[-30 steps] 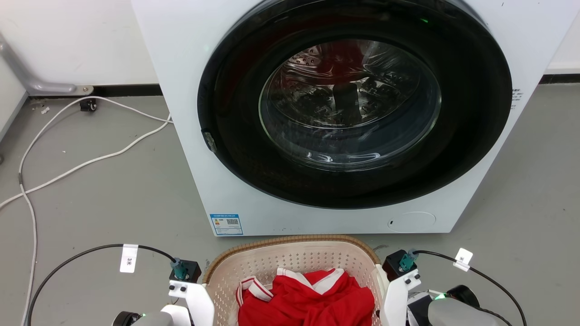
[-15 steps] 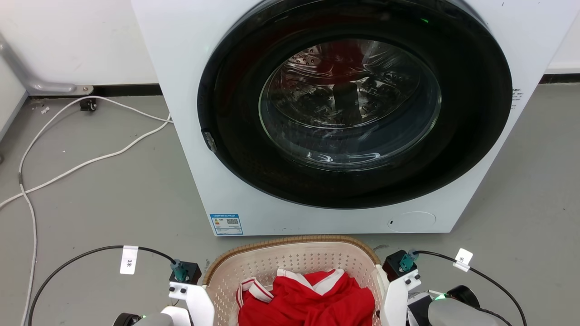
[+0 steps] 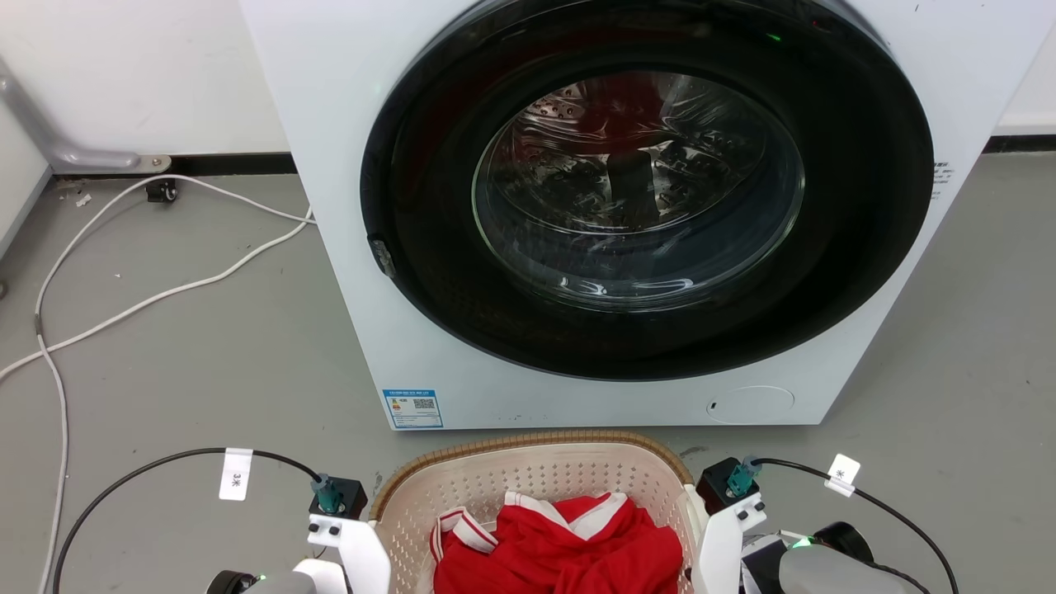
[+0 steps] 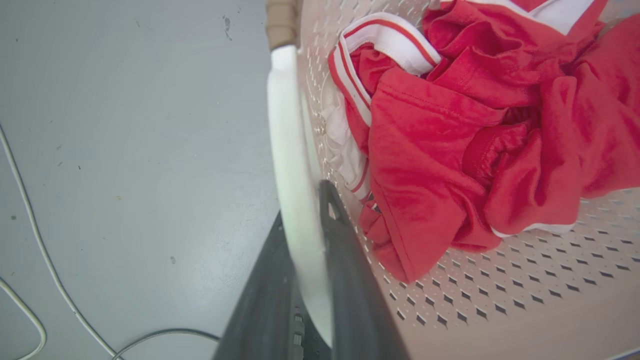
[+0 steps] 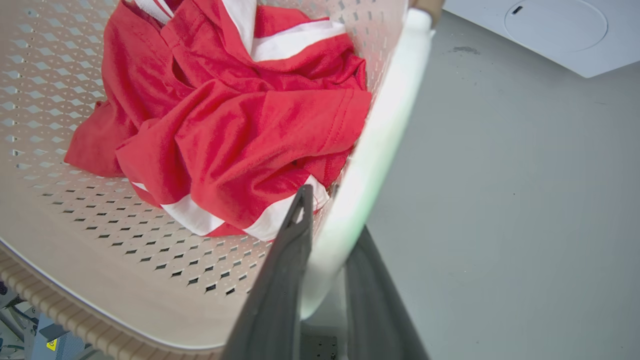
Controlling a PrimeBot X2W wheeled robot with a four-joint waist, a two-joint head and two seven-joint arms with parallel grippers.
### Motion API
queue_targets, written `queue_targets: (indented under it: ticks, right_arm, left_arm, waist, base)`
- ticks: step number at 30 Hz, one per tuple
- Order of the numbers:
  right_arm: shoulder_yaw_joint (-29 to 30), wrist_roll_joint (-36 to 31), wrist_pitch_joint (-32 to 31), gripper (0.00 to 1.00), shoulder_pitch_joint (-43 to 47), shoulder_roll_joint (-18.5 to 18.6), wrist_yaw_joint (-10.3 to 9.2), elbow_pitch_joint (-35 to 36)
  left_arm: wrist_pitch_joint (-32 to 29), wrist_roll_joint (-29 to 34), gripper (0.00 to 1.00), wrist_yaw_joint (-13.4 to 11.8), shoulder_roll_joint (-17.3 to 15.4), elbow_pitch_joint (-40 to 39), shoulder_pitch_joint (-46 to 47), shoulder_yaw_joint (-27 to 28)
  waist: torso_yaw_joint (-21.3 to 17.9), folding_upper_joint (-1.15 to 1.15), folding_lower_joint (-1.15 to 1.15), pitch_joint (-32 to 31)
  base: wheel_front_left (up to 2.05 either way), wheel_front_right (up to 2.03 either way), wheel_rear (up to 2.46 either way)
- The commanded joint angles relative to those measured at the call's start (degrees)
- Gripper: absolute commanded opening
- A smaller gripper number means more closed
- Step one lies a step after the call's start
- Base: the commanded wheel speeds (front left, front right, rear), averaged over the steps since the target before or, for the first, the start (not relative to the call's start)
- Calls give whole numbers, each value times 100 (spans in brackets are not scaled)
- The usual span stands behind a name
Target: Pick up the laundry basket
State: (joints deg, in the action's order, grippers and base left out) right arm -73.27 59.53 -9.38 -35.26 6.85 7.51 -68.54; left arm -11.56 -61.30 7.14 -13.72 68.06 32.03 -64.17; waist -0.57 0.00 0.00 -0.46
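The laundry basket (image 3: 528,470), cream perforated plastic with a brown woven rim, sits at the bottom centre of the head view on the grey floor, just in front of the washing machine. A red garment with white trim (image 3: 561,544) lies inside it. In the left wrist view my left gripper (image 4: 302,210) is shut on the basket's white left handle (image 4: 287,125), one dark finger on each side. My right gripper (image 5: 332,215) is shut the same way on the white right handle (image 5: 385,115). Both wrist views look down into the basket (image 4: 500,300) (image 5: 75,210).
A white front-loading washing machine (image 3: 346,206) with a big dark round door (image 3: 643,190) stands directly beyond the basket. White cables (image 3: 165,289) run across the floor on the left. Black cables loop from both wrists near the basket's sides.
The basket and both wrists have shifted very slightly down the head view. Both grippers keep their hold on the handles.
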Motion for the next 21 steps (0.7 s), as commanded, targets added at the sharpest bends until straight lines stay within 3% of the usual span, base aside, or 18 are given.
queue_targets:
  ticks: [1,21]
  right_arm:
    - [-20,-18,13,0,20,-28,-4,32]
    - [-21,-44,0,0,-2,-25,-4,32]
  left_arm:
    - [32,-19,0,59,44,-30,78,-49]
    - [102,-262,0,59,24,-4,137,-334]
  waist:
    - [-1,0,0,-1]
    - [-8,0,0,8]
  base:
    - [0,0,0]
    - [0,0,0]
